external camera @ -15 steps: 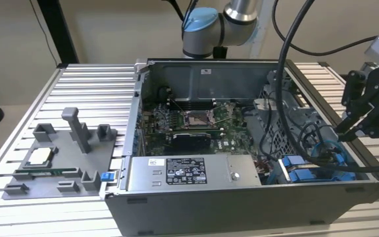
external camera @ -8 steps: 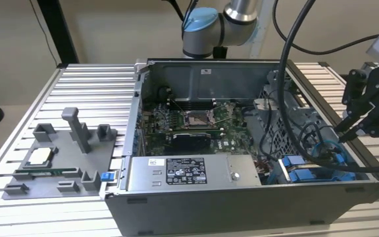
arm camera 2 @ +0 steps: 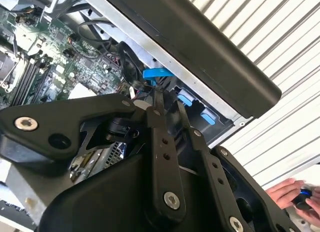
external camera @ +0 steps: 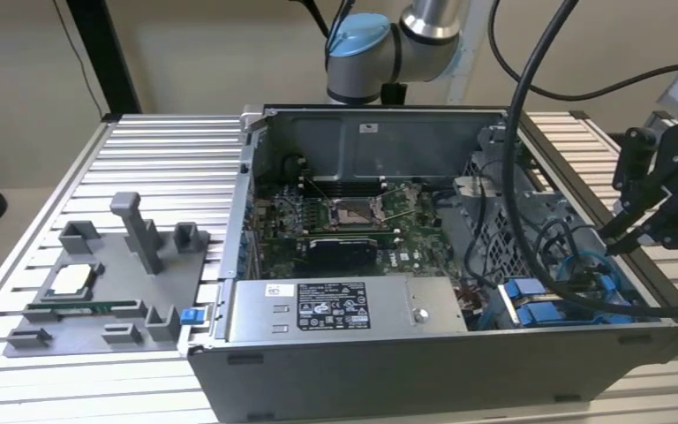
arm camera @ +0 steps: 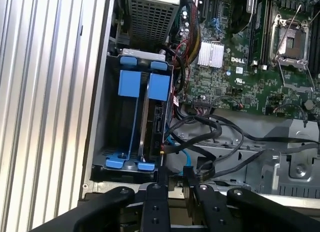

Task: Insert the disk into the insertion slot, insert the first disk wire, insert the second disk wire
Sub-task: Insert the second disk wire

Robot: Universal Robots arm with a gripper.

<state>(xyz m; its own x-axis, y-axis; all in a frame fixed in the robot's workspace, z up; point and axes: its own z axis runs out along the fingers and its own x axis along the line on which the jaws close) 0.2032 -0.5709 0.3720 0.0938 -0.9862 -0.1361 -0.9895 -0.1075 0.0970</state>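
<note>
The disk (arm camera: 151, 127) stands edge-on in the insertion slot (arm camera: 107, 117), its blue carrier tab (arm camera: 159, 86) beside a second blue tab (arm camera: 130, 82). In the exterior view the slot (external camera: 539, 305) is at the case's front corner, on that view's right. Black wires (arm camera: 210, 137) and a thin blue wire (arm camera: 181, 152) loop right beside the disk's connector end. My gripper (arm camera: 175, 174) hovers over the case rim just outside that end of the slot, close to the blue wire. It hangs above the case's side wall (external camera: 621, 240) on the exterior view's right, and it also appears in the second wrist view (arm camera 2: 167, 100).
The open computer case (external camera: 433, 371) lies on a ribbed aluminium table (external camera: 162, 177), with motherboard (external camera: 351, 221) and grey power-supply box (external camera: 327, 309) inside. A grey fixture tray (external camera: 103, 283) sits on the exterior view's left. A person's hands hold a small dark object beyond the table's edge.
</note>
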